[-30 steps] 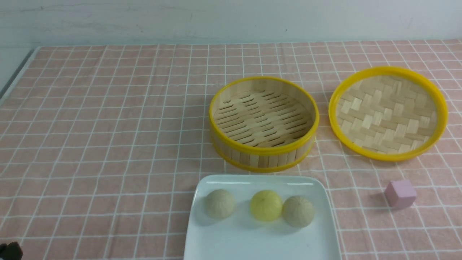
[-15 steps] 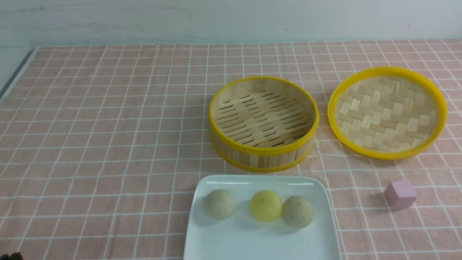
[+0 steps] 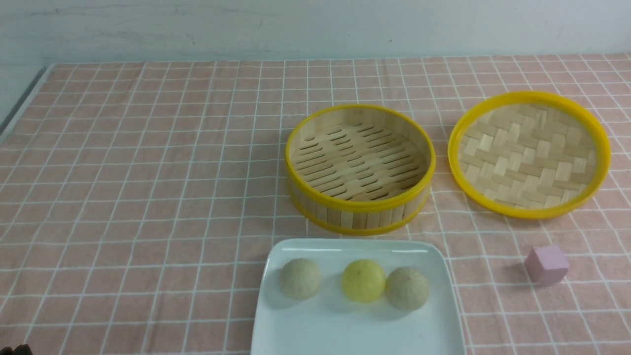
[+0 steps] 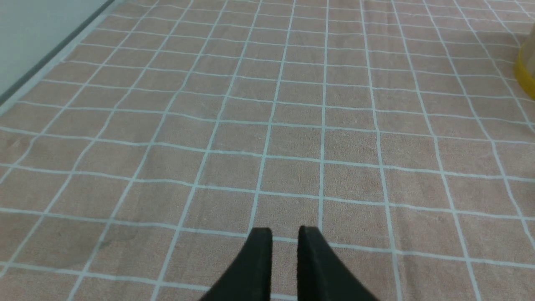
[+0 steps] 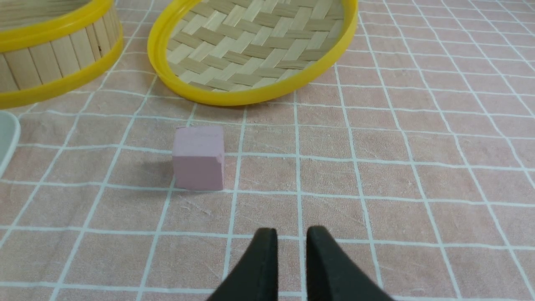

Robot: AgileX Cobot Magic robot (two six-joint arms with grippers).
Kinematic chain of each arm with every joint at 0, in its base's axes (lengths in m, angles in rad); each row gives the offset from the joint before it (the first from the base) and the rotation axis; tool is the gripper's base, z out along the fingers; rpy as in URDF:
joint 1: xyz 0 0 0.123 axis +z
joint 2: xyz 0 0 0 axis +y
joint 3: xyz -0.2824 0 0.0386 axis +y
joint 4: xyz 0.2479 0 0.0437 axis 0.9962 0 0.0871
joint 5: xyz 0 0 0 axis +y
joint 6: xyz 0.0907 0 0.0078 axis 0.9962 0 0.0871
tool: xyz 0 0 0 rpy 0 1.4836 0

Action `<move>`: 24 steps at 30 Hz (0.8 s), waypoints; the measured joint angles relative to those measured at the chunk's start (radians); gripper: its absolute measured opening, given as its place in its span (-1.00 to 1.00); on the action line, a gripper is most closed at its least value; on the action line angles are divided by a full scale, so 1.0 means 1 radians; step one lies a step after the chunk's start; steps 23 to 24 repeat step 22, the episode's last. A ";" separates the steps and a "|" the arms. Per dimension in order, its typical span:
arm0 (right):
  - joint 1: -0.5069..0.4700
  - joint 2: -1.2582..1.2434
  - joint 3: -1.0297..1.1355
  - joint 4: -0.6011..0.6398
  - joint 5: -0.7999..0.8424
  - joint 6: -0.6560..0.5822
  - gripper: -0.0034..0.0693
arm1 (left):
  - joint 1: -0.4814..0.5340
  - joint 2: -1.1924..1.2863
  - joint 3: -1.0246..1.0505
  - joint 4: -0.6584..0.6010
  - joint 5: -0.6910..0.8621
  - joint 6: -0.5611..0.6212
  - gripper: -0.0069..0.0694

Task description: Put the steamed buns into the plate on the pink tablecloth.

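Three steamed buns lie in a row on the white plate (image 3: 345, 330) at the front: a beige one (image 3: 299, 278), a yellow one (image 3: 364, 280) and a second beige one (image 3: 407, 288). The plate rests on the pink tablecloth (image 3: 148, 172). My left gripper (image 4: 285, 234) hovers over bare cloth far to the left of the plate, its fingertips a narrow gap apart and holding nothing. Right of the plate my right gripper (image 5: 291, 234) stands the same way over the cloth, a short way from the pink cube (image 5: 198, 158). A sliver of the plate's rim (image 5: 6, 138) shows in the right wrist view.
Just behind the plate stands a bamboo steamer (image 3: 360, 214) with a yellow rim and nothing in it. Its woven lid (image 3: 530, 154) lies upside down to the right. A pink cube (image 3: 546, 265) sits right of the plate. The cloth's left edge meets a grey strip.
The dark tip of my left arm has sunk lower in the front view's bottom left corner. Buns, plate, steamer and cube have stayed put.
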 joint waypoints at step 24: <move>0.000 0.000 0.000 0.000 0.000 0.000 -0.46 | 0.000 0.000 0.000 0.001 0.000 0.000 -0.41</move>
